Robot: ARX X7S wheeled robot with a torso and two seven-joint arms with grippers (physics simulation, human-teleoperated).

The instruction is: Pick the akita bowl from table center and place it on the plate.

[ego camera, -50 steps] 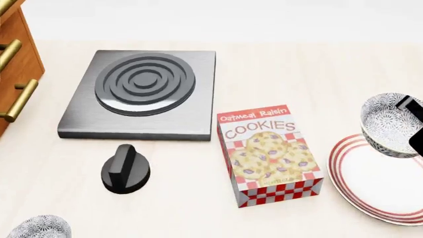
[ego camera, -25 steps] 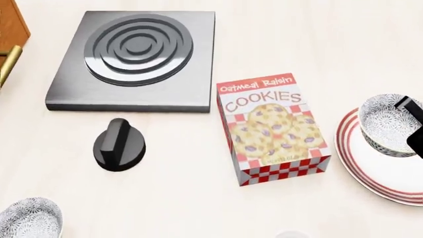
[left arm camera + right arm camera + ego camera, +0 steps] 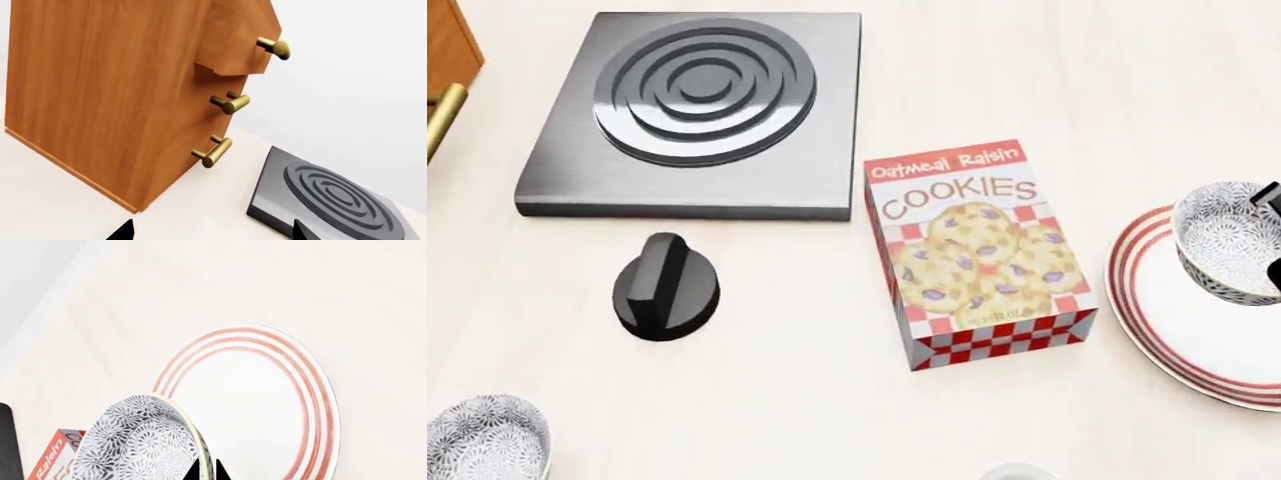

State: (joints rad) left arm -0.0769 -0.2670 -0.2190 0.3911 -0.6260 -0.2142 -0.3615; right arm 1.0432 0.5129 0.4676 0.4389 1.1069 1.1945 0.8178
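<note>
Right wrist view: bowl (image 3: 143, 440), judged rigid, glazed, slippery and breakable, is pinched at its thin rim by right gripper (image 3: 207, 471) over plate (image 3: 253, 405); left gripper is empty.

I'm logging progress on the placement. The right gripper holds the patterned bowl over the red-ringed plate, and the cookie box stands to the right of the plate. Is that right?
Not quite. In the head view the cookie box lies to the left of the plate, between it and the black knob. The rest holds: the right gripper grips the akita bowl by its rim over the plate.
</note>
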